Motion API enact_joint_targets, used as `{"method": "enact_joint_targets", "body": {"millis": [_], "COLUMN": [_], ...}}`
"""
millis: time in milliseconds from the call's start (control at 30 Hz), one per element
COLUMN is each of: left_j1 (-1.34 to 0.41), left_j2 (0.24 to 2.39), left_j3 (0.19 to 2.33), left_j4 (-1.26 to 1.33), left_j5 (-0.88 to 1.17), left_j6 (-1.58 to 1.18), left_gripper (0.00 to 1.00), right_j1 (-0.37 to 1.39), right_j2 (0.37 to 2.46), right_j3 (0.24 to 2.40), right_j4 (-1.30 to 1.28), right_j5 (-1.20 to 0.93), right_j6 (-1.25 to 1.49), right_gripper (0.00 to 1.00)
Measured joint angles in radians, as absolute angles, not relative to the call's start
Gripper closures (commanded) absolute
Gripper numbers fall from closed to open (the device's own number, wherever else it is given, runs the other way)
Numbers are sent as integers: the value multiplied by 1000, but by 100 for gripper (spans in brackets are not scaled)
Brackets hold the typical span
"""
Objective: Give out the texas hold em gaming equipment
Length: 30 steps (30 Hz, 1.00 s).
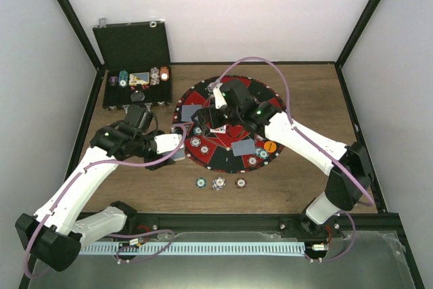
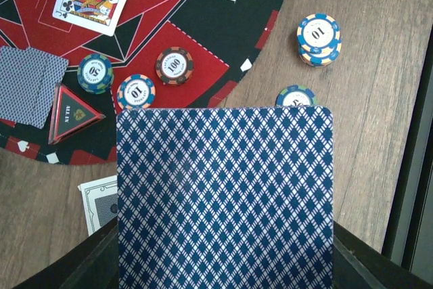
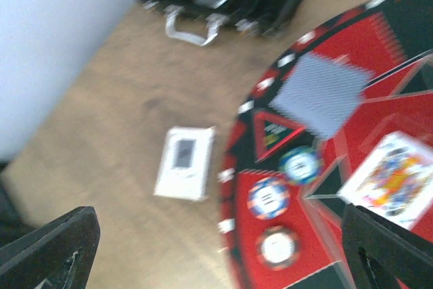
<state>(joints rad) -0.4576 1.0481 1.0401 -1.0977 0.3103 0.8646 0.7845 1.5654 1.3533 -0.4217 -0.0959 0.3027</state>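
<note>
1. Poker equipment is spread over the wooden surface (image 1: 311, 174); most of it lies on the round mat, some in the case, and one piece in a gripper.
2. Black case (image 1: 135, 59) stands open at the far left corner; chips sit racked in its tray.
3. Red-and-black mat (image 1: 220, 160) lies at the middle of the surface; both arms reach over it.
4. Left gripper (image 1: 174, 143) is at the mat's near-left edge, closed on a blue-patterned card (image 2: 223, 201) held back-up; whether it is one card or a stack I cannot tell.
5. Right gripper (image 3: 216, 255) hangs above the mat's left half, jaws spread wide, holding nothing.
6. Face-up jack (image 2: 91, 1) lies on the red field; a face-down card (image 2: 30, 86) lies just beside a triangular marker (image 2: 71, 113); a white-edged card (image 3: 184, 162) lies on bare wood just off the mat's rim.
7. Three mat chips (image 2: 135, 91) sit close together on the red field near the marker; three loose chips (image 1: 218, 183) lie in a row on bare wood in front of the mat.
8. Orange disc (image 1: 269, 145) rests at the mat's near-right rim.
</note>
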Motion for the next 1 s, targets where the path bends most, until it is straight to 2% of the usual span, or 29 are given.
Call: {"method": "enact_joint_targets", "body": {"millis": [200, 333, 600, 1000], "left_j1": [-458, -458, -458, -458], "left_j2": [1053, 1055, 1059, 1061], "left_j3": [1042, 1046, 1056, 1069], "left_j4": [-1097, -1095, -1095, -1097], "left_j5": [319, 320, 320, 322], "left_j6": [865, 865, 865, 864], "left_gripper": [92, 92, 92, 92], "right_j1": [789, 795, 808, 832], "right_j2": [1570, 1580, 1631, 1755], "right_j3": [1289, 1234, 1225, 1224], "right_j4": [-356, -303, -177, -36], "right_j5": [-445, -579, -713, -807], "right_j6": [500, 591, 709, 817], "right_gripper": [4, 8, 12, 21]}}
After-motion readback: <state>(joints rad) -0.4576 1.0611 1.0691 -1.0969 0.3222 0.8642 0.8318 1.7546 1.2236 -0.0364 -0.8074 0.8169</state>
